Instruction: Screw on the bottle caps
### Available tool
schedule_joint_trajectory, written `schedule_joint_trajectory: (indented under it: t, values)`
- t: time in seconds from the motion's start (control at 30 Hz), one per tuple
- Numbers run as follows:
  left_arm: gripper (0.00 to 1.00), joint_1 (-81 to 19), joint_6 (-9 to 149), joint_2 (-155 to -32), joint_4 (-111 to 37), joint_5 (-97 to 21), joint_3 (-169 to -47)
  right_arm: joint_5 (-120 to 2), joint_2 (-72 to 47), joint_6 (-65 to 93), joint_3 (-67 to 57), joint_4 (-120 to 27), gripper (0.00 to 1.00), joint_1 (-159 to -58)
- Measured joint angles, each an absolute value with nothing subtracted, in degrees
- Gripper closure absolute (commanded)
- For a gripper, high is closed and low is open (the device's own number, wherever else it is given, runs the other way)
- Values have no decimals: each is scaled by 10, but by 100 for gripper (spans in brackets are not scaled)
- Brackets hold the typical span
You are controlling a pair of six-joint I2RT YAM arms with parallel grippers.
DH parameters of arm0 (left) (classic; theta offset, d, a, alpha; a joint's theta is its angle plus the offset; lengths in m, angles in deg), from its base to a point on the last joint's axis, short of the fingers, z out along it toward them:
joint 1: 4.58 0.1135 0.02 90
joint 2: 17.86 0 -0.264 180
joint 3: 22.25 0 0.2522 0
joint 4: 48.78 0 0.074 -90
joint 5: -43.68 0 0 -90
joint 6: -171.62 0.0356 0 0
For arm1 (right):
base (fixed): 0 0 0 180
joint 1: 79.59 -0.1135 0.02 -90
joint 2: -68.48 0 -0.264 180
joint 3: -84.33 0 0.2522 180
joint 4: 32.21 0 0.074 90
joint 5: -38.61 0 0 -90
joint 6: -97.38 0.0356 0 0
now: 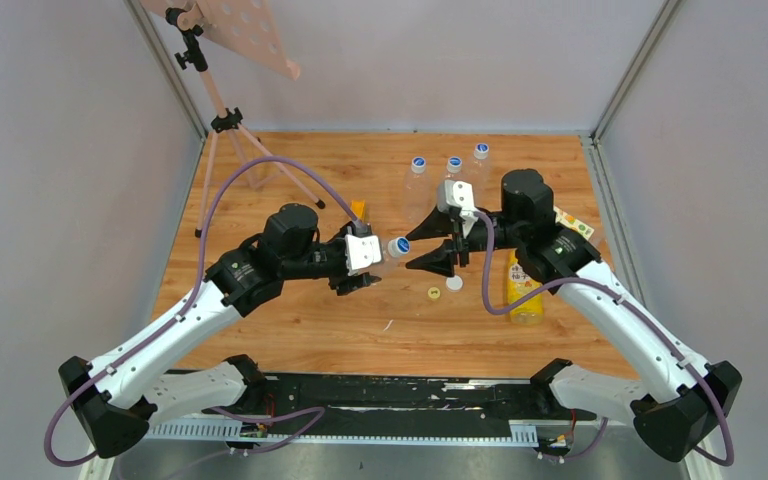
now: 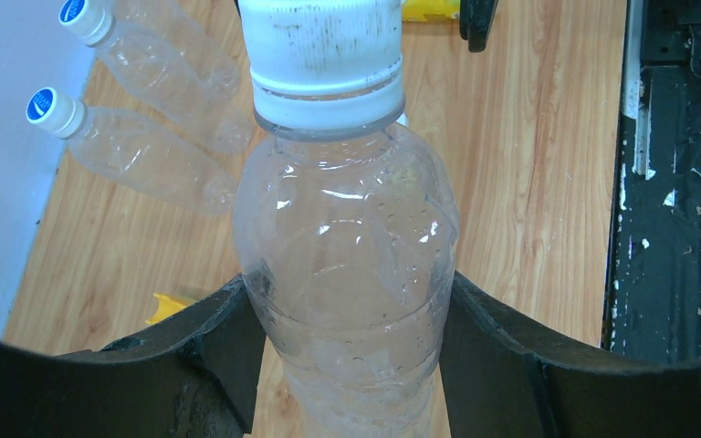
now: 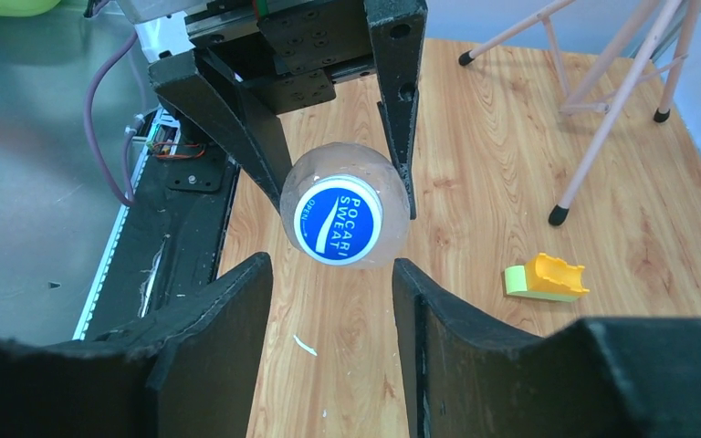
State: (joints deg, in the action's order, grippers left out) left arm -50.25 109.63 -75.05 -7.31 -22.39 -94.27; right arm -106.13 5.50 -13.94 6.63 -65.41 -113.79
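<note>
Closest in, along the table's (image 1: 290,330) near edge, a black rail (image 1: 390,405) between the two arm bases. A little farther, loose on the wood: a yellow cap (image 1: 433,293) and a white cap (image 1: 454,284), just beside each other; to their right a yellow bottle (image 1: 523,295) lying down, far end hidden under the right arm, printing too small to read. Above mid-table, left claw (image 2: 349,301) pressed shut against both sides of a clear bottle (image 2: 347,219), held sideways off the table, mouth toward the right arm. Seated on that neck, a blue cap (image 3: 338,224): blue face with white lettering "POCARI SWEAT" and a small "OPEN", white ribbed skirt flecked with dark scuffs, white ring under it. Facing it, right claw (image 3: 330,269) parted and gripping nothing, fingers wide of the cap, tips level with it or just short, hard to tell which. Beyond the left claw, an orange-and-green block (image 3: 546,278) on the wood. Farther back, three more clear bottles (image 1: 418,190) with blue-and-white caps near the far edge. In the far left corner, a pale tripod stand (image 1: 222,118).
</note>
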Motion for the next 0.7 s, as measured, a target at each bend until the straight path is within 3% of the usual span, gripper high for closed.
schedule_joint_trajectory:
  t: [0.47,0.6,0.7]
  values:
    - [71,-502,1097,-761,-73,-211,-943,-1065,48,-140,45,-654,56,-1141]
    - [71,-502,1097,-764,-73,-209,-943,-1066,46,-139,45,-654,67,-1141]
    - [72,-502,1097,-764,-69,-210,-943,-1069,39,-136,43,-654,90,-1142]
